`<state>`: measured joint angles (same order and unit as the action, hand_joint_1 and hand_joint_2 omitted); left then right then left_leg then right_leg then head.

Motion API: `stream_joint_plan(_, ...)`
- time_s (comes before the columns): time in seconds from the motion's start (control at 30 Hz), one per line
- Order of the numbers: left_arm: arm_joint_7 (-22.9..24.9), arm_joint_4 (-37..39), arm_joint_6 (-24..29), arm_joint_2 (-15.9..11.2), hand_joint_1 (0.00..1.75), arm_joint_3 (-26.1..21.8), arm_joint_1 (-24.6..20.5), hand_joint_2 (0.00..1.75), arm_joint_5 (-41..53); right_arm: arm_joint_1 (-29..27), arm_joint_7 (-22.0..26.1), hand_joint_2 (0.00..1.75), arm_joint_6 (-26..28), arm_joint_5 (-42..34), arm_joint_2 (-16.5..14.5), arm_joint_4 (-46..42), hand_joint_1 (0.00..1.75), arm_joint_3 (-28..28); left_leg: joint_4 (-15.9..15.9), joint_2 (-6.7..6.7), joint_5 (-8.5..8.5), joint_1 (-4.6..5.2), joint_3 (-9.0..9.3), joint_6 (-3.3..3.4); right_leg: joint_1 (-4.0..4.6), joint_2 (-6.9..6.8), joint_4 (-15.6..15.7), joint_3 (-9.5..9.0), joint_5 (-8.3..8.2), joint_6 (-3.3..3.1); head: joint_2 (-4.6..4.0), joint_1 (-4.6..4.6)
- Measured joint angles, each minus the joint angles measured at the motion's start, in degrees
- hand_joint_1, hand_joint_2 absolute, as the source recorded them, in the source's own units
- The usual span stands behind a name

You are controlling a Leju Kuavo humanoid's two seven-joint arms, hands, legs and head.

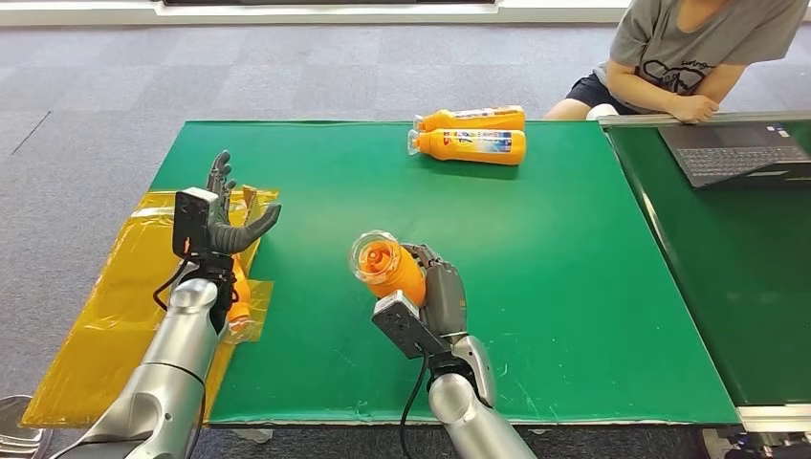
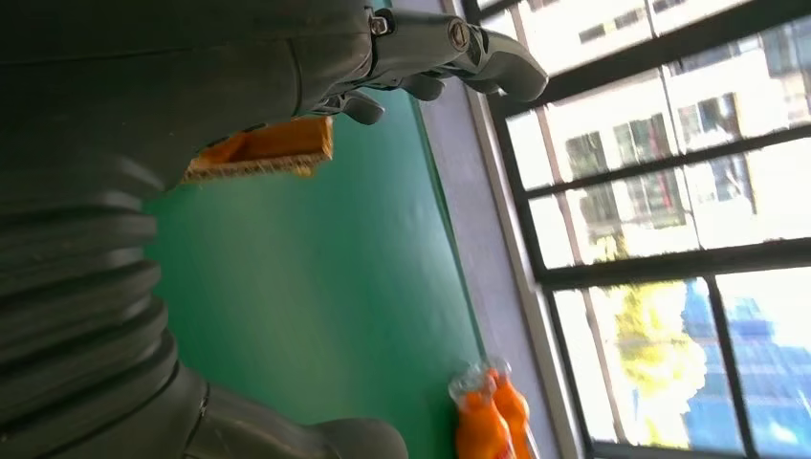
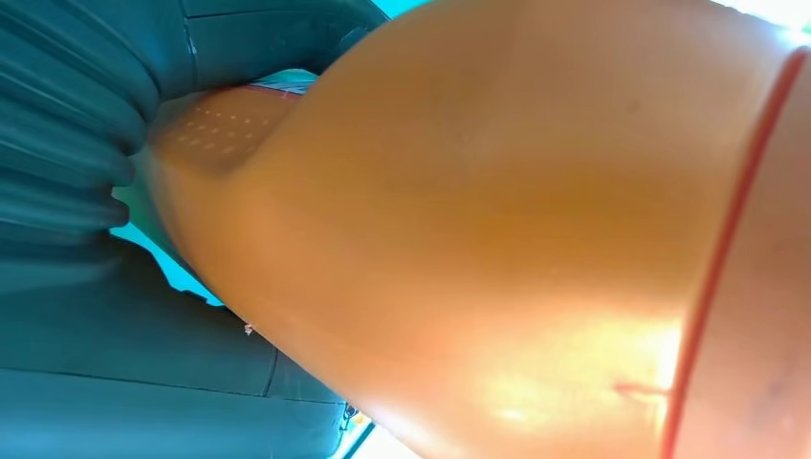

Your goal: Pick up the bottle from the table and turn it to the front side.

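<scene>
Bottle (image 1: 387, 270) is what we look at first: an orange one, lifted off the green table (image 1: 536, 287) and held in the right hand (image 1: 442, 298), near the table's front edge. Its cap end points up toward the head camera, so we see the clear cap from above. We judge that the hand wraps the body from the side so that the wrist can roll the bottle and bring the label to the front; the label itself we cannot see from here. In the right wrist view the orange body lies close against the palm, which suggests a firm grasp.

Our left hand (image 1: 225, 215) is raised above the yellow sheet (image 1: 105, 316) at the table's left side, fingers spread and holding nothing. We cannot tell whether it waits there or is still moving, maybe to help with the turning. An orange bottle lies on the sheet, partly hidden behind the left forearm.

Two more orange bottles (image 1: 473, 134) lie on their sides at the far edge, touching each other. A person (image 1: 689, 57) sits beyond the far right corner, near a laptop (image 1: 736, 153).
</scene>
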<state>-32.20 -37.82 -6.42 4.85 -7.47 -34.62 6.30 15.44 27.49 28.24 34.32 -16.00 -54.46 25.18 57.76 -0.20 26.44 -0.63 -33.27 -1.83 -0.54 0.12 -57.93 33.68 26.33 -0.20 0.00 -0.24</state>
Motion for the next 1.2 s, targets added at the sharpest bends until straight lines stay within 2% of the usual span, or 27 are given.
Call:
stream_joint_plan(0.13, -3.1, -4.1, -12.7, -1.0, 0.00, -1.7, 2.6, 1.75, -5.7, 0.1, 0.4, 1.75, 0.4, -0.2, 0.0, 0.3, 1.75, 0.0, 0.0, 0.05, 0.01, 0.00, -0.01, 0.00, 0.00, 0.06, 0.0, 0.04, 0.00, 0.00, 0.00, 0.00)
stream_joint_plan(0.23, -3.2, -9.0, -17.8, -2.0, 0.00, -3.8, 5.3, 1.75, -7.5, 0.1, 0.8, 1.75, 0.3, -0.6, 0.0, 0.7, 1.75, 0.0, 0.0, 0.14, 0.02, 0.00, -0.01, -0.01, 0.00, 0.12, 0.0, 0.10, 0.00, 0.00, 0.00, -0.02)
stream_joint_plan(0.37, -2.7, -14.3, -22.1, -3.5, 0.00, -6.4, 8.5, 1.75, -7.6, 0.2, 1.0, 1.75, -1.4, -1.2, 0.0, 1.2, 1.75, -0.4, 0.0, 0.12, 0.01, -0.06, -0.03, -0.02, 0.06, 0.10, 0.0, 0.11, 0.01, -0.02, 0.00, -0.01)
stream_joint_plan(0.53, -3.3, -18.2, -24.6, -4.6, 0.00, -7.2, 11.8, 1.75, -4.1, 0.2, 1.3, 1.75, -2.0, -1.2, 0.0, 2.1, 1.75, -0.8, 0.0, 0.11, 0.01, -0.08, -0.03, -0.02, 0.07, 0.10, 0.0, 0.10, 0.01, -0.02, 0.00, -0.01)
stream_joint_plan(0.83, -3.7, -24.3, -27.2, -4.3, 0.00, -7.1, 16.2, 1.75, 1.2, 0.1, 1.2, 1.75, -3.5, -0.1, 0.0, 2.8, 1.75, -1.3, 0.0, 0.12, 0.01, -0.07, -0.03, -0.02, 0.07, 0.11, 0.0, 0.12, 0.01, -0.02, 0.00, -0.01)
stream_joint_plan(1.2, -3.8, -27.3, -27.4, -4.0, 0.00, -7.0, 17.8, 1.75, 1.4, 0.0, 1.2, 1.75, -3.6, 0.1, 0.0, 2.8, 1.75, -1.8, 0.0, 0.11, 0.01, -0.08, -0.03, -0.02, 0.07, 0.11, 0.0, 0.12, 0.00, -0.02, 0.00, -0.02)
